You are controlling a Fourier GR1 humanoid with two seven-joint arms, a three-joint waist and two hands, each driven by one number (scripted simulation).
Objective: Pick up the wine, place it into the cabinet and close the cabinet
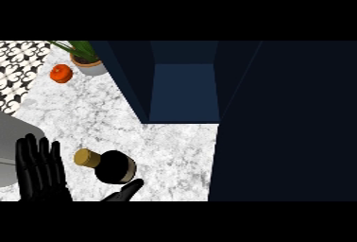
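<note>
The wine bottle point(111, 166) stands on the marble counter point(90, 113) near the front edge. From above I see its tan cork top point(87, 157) and dark body. My left thumb point(125, 190) comes up from the lower edge just below the bottle. It is at or touching the bottle's near side and not curled round it. My left hand point(38, 171) rests open at the lower left, fingers up, a little left of the bottle. The dark blue cabinet point(185, 92) stands open behind the bottle, with nothing visible on its inner shelf.
The cabinet's wide dark door panel point(286, 118) fills the right side. At the back left sit a potted plant point(87, 60) and an orange-red fruit point(61, 73). A grey rounded object point(12, 142) lies at the left edge behind my left hand.
</note>
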